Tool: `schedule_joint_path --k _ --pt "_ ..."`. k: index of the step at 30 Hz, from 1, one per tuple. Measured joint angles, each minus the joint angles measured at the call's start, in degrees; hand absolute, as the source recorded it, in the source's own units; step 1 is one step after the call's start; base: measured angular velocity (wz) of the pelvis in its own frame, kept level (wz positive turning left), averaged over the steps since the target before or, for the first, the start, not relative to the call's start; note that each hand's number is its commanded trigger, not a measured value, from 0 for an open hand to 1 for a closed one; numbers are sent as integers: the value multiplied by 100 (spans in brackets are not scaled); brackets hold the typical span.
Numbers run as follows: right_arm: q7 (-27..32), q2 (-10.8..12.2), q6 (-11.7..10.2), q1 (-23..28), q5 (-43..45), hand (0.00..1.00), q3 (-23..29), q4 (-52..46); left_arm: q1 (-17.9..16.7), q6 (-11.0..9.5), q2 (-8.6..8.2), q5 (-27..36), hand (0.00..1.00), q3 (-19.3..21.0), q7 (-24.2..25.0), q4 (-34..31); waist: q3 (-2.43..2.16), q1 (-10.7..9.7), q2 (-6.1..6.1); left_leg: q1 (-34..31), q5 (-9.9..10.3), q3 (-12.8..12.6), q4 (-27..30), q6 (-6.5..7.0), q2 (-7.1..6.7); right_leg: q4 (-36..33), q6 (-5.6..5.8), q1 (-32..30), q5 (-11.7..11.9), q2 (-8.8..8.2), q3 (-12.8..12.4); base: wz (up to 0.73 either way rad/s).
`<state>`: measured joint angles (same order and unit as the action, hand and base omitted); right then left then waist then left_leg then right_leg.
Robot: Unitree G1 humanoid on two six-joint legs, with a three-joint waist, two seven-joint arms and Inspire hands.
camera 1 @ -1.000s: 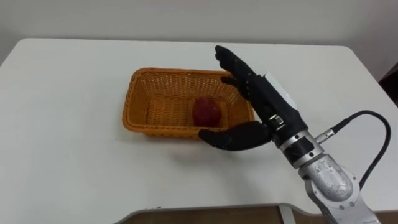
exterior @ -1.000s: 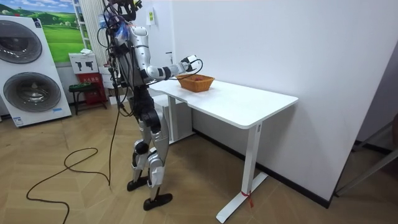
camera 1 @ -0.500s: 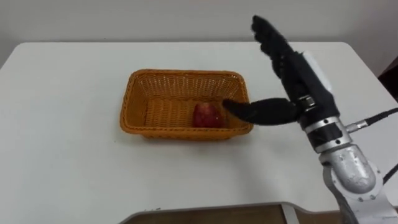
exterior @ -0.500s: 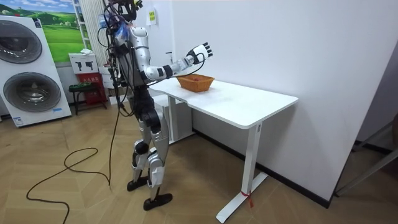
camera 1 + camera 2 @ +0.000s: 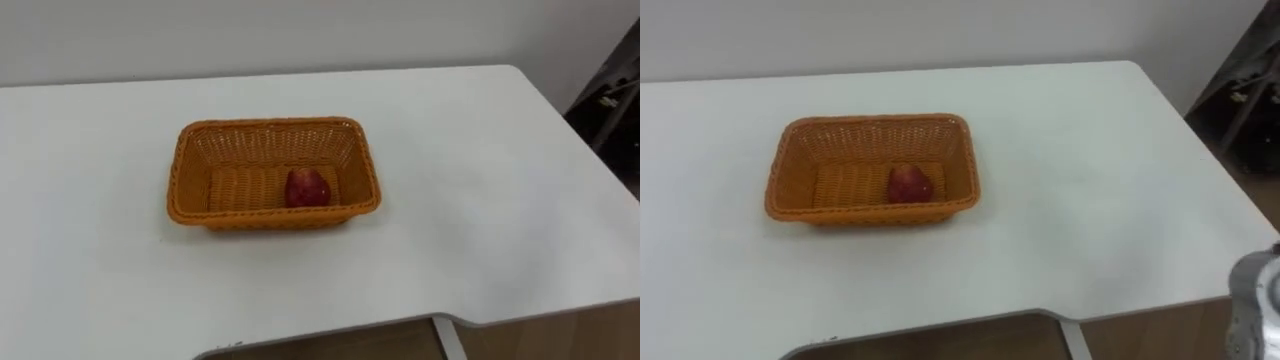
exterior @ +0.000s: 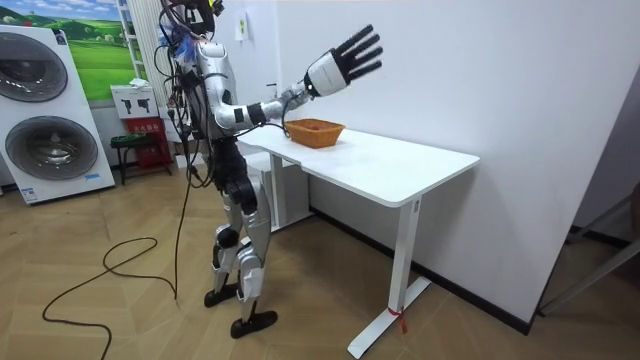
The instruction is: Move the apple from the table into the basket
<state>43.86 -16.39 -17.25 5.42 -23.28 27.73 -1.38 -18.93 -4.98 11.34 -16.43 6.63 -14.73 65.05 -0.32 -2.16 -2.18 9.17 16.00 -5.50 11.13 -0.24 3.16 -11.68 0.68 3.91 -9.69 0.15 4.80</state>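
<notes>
I see the apple lying inside the basket, close to its near wall and a little right of the middle. The basket sits on the white table, well apart from every edge. In the room view the robot stands upright at the table's end on that view's left, and my right hand hangs high in the air above the basket, fingers straight and spread wide, grasping nothing.
</notes>
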Motion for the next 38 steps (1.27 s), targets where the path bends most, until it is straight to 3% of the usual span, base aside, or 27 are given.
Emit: schedule_joint_path --k 4,8,12,16,18,25,27,33,38 --pt "559 2 63 60 -575 0 231 1216 -28 216 -17 -6 0 21 0 -112 -6 -174 46 9 0 -7 -35 -1 4 2 0 -7 0 6 -4 0" --pt "640 47 388 190 -1426 0 165 3092 42 416 -56 -6 0 43 13 -352 9 -200 81 4 0 -43 -21 0 2 -4 1 -15 -1 2 -23 -2" --pt "80 174 903 283 -2211 0 -141 5338 120 605 -156 -45 0 274 32 -458 1 -183 114 18 -1 -38 -28 -1 2 -19 -1 -11 -41 -2 -12 1" --pt "-544 455 1247 458 -2331 0 -436 6466 52 743 -182 -77 0 305 110 -465 -2 -193 105 23 -1 -39 -17 -1 1 -46 -7 -15 -79 -3 -15 0" --pt "-1139 567 1448 497 -2212 0 -730 6974 35 753 -214 -177 0 350 242 -468 5 -183 101 46 -1 -42 -18 -1 -7 -89 -2 -18 -85 -12 -22 0" --pt "-2758 561 1725 483 -1115 0 -1710 7516 69 758 -222 -279 0 494 448 -563 26 44 121 49 0 -36 -26 -2 1 -8 -8 -36 -68 -4 -18 -1" --pt "-3170 562 1833 462 -362 0 -2056 7487 113 763 -229 -289 0 492 449 -569 26 125 132 43 0 -30 -33 -2 0 -22 -8 -37 -68 -4 -7 0" --pt "-3831 582 1854 235 759 0 -2807 7429 130 891 -292 -285 0 102 436 -525 38 280 173 33 0 -24 -40 -2 -1 -7 -2 7 -62 -4 4 0" --pt "-4111 609 1837 103 1131 0 -3189 7314 181 968 -331 -287 0 -137 456 -526 44 350 175 3 0 22 -33 -2 2 10 -2 8 -62 -4 36 3"
